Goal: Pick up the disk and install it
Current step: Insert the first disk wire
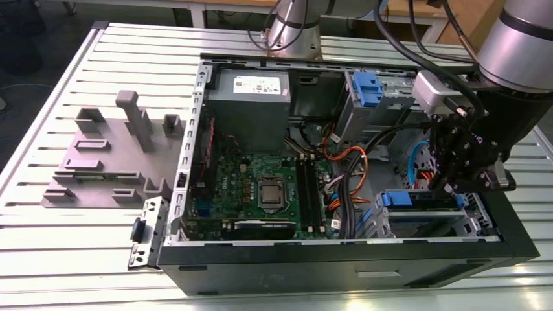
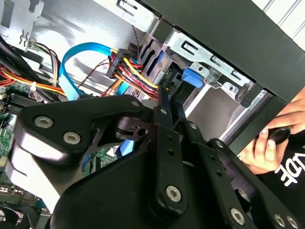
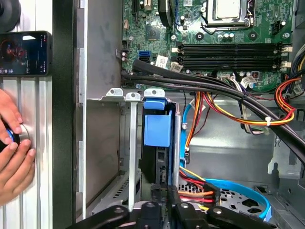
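The disk (image 3: 156, 125) stands on edge in a slot of the metal drive cage (image 3: 114, 95), its blue frame facing the motherboard and its dark body running back toward my gripper (image 3: 164, 192). My fingers lie close together right at the disk's rear end, most likely with its edge between them. In the exterior view the disk's blue frame (image 1: 402, 198) sits in the cage at the case's right front corner, directly under my gripper (image 1: 451, 188). In the second wrist view my gripper (image 2: 164, 98) points at the disk's blue tab (image 2: 191, 77).
The open computer case (image 1: 346, 262) holds a motherboard (image 1: 259, 188), a grey power supply (image 1: 250, 97) and bundled cables (image 3: 224, 112) beside the cage. A second blue-framed bay (image 1: 368, 87) sits at the back. A person's hand (image 3: 12, 143) and a phone (image 3: 24, 52) lie outside the case wall.
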You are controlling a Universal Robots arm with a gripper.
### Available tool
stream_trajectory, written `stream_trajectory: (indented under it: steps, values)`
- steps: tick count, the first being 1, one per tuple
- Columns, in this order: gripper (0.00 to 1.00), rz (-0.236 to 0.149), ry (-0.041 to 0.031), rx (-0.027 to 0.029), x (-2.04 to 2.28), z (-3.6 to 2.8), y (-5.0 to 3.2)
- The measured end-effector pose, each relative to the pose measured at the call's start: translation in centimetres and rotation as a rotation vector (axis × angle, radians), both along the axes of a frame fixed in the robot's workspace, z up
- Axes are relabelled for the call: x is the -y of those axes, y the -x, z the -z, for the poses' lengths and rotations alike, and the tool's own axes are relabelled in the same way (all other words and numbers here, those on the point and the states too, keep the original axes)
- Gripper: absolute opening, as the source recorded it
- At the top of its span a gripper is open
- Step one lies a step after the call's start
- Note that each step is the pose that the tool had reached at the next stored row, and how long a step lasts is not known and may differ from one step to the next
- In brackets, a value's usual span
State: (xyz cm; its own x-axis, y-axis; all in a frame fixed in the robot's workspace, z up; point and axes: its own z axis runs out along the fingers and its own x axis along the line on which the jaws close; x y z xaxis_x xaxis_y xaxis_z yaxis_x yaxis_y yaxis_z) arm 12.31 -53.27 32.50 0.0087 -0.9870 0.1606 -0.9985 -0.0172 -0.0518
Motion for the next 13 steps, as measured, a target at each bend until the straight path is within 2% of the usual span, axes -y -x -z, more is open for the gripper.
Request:
stream_trajectory:
  steps: [1,2,9,13]
  values:
    - [0.18,0.0,0.0001,0.0001,0.0,-0.03,0.0]
    - [0.24,0.0,0.0006,0.0001,0.0,-0.14,0.0]
    - [0.24,0.0,0.0006,-0.0009,0.0,-1.35,0.0]
    - [0.22,0.0,0.0004,-0.001,0.0,-1.37,0.0]
